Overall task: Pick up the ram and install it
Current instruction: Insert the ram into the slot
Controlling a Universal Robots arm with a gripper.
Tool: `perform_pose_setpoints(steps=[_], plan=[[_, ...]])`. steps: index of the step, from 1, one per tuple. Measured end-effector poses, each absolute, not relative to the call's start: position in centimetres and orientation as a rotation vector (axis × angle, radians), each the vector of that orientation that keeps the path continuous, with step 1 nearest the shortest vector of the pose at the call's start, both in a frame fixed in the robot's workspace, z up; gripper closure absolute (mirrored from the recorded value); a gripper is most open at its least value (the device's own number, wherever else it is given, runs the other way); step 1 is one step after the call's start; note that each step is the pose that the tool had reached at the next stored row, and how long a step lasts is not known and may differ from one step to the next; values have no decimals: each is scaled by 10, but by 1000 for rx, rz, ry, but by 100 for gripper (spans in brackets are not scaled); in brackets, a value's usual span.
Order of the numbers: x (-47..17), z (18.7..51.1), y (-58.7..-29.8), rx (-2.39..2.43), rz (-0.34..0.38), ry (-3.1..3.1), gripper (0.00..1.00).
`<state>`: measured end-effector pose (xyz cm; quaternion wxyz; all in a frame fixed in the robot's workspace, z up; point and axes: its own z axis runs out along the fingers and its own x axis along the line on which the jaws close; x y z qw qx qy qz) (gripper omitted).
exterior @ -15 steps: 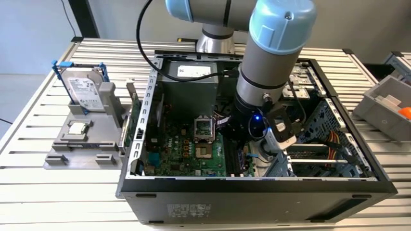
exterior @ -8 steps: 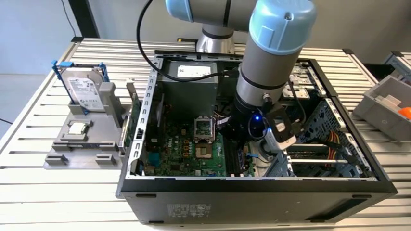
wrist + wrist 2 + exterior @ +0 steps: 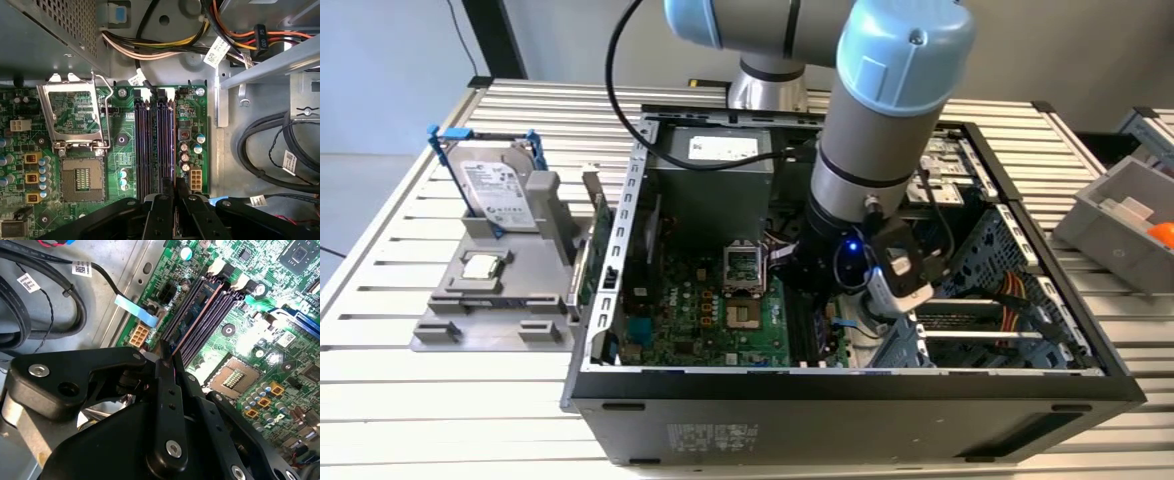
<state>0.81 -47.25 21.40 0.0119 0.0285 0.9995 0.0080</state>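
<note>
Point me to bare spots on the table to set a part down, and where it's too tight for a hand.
Bare slatted table runs in front of the grey holder and along the exterior view's left edge, beside the hard drive. Crowded: inside the computer case, where the gripper sits over the memory slots, cables alongside.

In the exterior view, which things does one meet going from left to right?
Hard drive in the grey holder → open computer case with the tool inside → grey bin.

Slatted pale metal table [image 3: 440, 400], grey wall [image 3: 560, 40] behind the table, grey bin [image 3: 1121, 215] at the table's far exterior-view-right edge
</note>
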Motion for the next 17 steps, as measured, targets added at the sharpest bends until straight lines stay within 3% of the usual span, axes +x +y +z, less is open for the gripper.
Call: perform_pose_setpoints(steps=[17], plan=[[10, 213, -472, 114, 9, 3119, 100]])
